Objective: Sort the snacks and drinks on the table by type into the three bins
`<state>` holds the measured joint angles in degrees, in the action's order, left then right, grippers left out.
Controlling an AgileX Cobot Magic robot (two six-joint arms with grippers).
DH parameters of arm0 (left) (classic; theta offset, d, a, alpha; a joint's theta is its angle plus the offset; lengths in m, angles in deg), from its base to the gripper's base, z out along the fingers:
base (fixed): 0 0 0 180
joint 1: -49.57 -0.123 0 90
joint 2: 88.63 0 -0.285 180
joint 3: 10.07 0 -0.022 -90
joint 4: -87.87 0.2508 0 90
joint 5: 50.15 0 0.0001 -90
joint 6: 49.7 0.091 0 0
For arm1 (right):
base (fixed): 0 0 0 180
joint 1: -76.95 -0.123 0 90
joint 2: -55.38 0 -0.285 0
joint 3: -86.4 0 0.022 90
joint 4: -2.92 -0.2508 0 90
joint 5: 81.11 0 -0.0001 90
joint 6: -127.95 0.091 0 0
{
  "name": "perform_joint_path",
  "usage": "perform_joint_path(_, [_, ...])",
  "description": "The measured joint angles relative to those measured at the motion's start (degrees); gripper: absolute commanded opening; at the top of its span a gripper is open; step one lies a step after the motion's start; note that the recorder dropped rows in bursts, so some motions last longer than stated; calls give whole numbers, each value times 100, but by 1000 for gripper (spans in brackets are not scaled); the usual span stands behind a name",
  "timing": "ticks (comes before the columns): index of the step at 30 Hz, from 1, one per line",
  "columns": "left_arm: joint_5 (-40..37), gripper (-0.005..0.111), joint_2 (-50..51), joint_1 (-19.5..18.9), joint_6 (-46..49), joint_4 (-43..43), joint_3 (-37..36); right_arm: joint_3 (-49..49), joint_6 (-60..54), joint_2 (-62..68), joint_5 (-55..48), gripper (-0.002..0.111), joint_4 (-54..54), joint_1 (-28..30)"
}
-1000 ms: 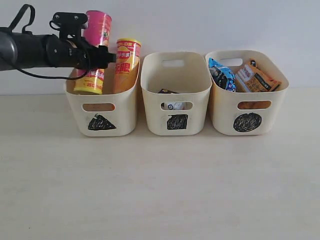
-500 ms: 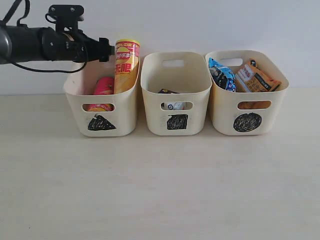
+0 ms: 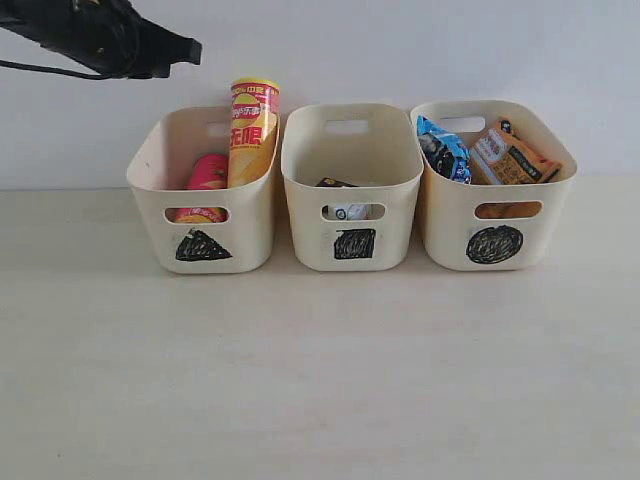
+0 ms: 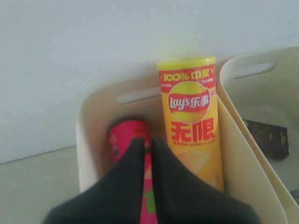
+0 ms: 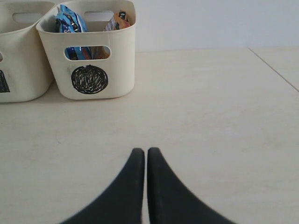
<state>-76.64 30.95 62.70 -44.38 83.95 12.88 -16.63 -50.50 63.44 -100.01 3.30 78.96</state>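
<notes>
Left tool (image 4: 144, 141) closed, above triangle bin (image 3: 250, 218)

Bright, even, diffuse light fills all views. The three bins (image 3: 305, 235) cast only faint, soft shadows on the table (image 3: 320, 380). The exterior view is sharp. The left wrist view is hazy throughout. Close to each wrist camera, the left gripper (image 4: 146, 142) and right gripper (image 5: 145, 151) are dark, soft-edged shapes.

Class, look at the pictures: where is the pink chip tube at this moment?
In the exterior view, the pink tube sits low inside the left bin, marked with a triangle, just left of the yellow tube, which stands higher.
</notes>
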Motion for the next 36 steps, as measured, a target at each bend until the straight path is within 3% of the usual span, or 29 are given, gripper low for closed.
perform_joint_path(9, [-585, 4, -972, 0, -136, 741, -1032, 0, 0, 0, 0, 0, 0, 0])
perform_joint_path(22, [-698, 4, -3205, 0, -162, 828, -3033, 0, 0, 0, 0, 0, 0, 0])
perform_joint_path(36, [-1278, 4, -6434, 0, -126, -2, -5265, 0, 0, 0, 0, 0, 0, 0])
